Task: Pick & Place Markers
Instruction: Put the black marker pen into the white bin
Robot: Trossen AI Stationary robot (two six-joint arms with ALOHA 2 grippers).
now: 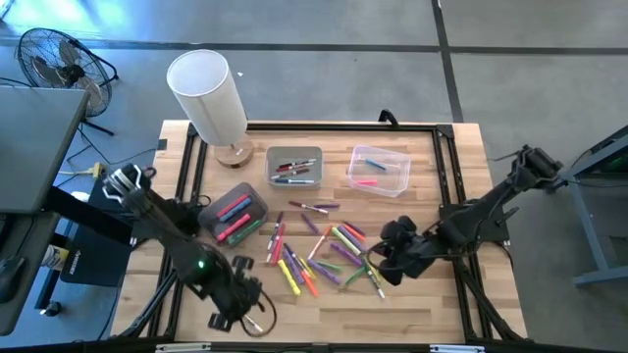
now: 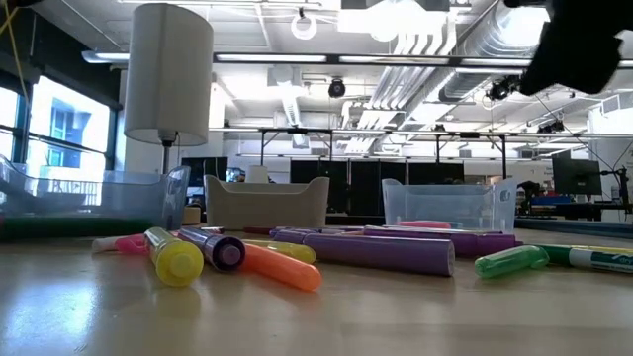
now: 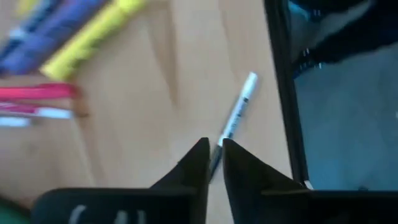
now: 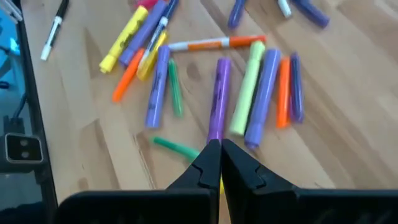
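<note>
Markers (image 1: 319, 250) lie scattered mid-surface (image 1: 442, 304), with a few more in the three bins. Left tool (image 3: 214, 155) sits near the front edge, fingers nearly closed above a thin black-and-white pen (image 3: 236, 115). Right tool (image 4: 219, 155) is pinched closed over a purple marker (image 4: 217, 99).

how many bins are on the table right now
3: a clear bin holding markers at the left, a grey bin at the back middle, and a clear bin right of it. None seems hidden.
</note>
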